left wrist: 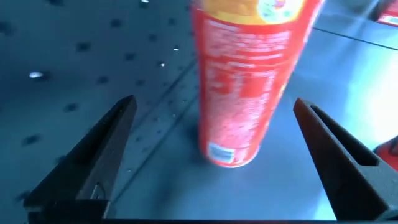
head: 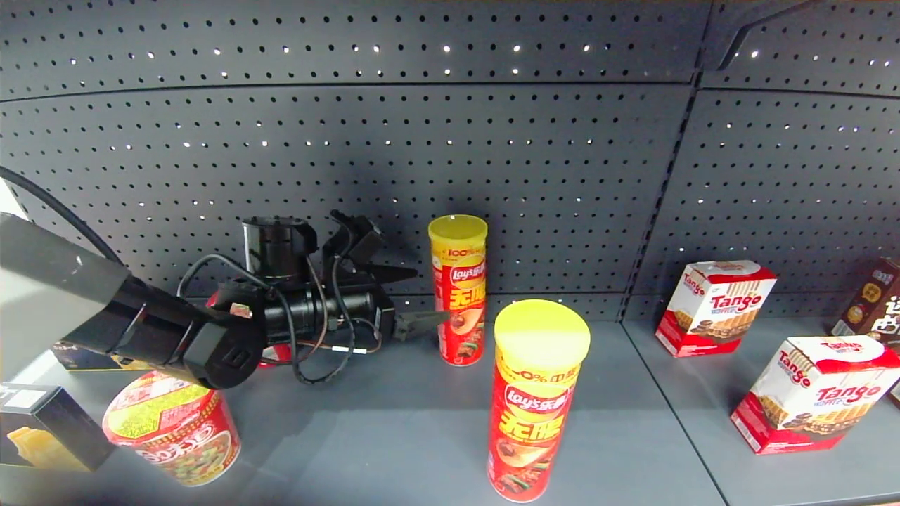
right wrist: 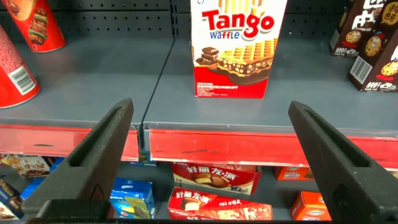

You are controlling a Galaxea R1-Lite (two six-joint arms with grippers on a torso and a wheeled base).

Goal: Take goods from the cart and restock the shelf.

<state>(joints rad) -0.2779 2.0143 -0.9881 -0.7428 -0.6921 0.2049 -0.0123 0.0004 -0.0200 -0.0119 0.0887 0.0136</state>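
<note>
My L gripper (head: 430, 295) wide open, empty; rear chip can (head: 458, 288) upright on shelf (head: 394, 422) by back panel (head: 562, 176), straight ahead of tips, axis vertical. L arm nearest.

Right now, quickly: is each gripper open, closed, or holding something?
Left gripper: open, empty, with a chip can just ahead of it.
Right gripper: open, empty, in front of the shelf edge.
</note>
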